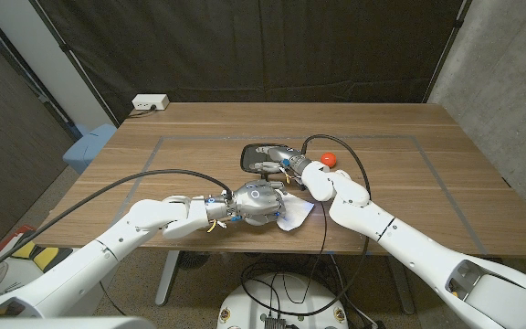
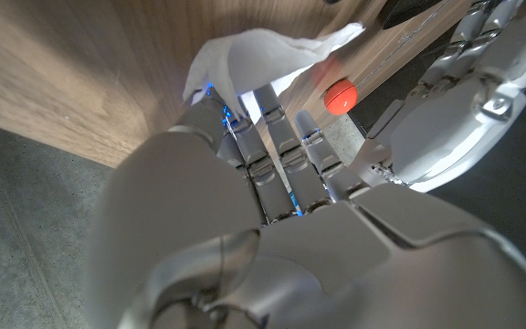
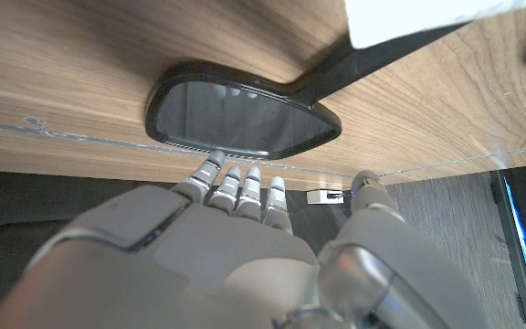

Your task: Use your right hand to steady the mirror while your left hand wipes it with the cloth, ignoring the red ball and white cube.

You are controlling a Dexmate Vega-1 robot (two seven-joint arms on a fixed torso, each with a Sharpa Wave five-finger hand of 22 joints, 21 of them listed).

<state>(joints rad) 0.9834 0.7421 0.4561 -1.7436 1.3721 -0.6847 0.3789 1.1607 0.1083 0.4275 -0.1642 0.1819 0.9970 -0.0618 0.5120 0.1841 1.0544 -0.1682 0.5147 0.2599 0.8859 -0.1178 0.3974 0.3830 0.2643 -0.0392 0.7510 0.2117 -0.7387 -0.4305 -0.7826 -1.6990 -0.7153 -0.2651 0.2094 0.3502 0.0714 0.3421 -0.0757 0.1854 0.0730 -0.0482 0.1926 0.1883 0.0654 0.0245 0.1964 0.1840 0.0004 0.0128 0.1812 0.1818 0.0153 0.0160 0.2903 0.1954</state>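
Got my right hand [image 3: 245, 228] parked over the black-framed mirror [image 3: 240, 114] mid-table, fingertips [image 3: 213, 164] at its rim to pin it, clutching nothing. My left hand [image 1: 256, 203] sits nearer me, bunching the white cloth [image 2: 263, 55], ready to wipe once the mirror's steady.

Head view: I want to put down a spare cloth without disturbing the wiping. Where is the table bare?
Bare wood lies left of the mirror out to the table's left edge, and right of the red ball. The middle is crowded: left hand on the cloth, right hand at the mirror.
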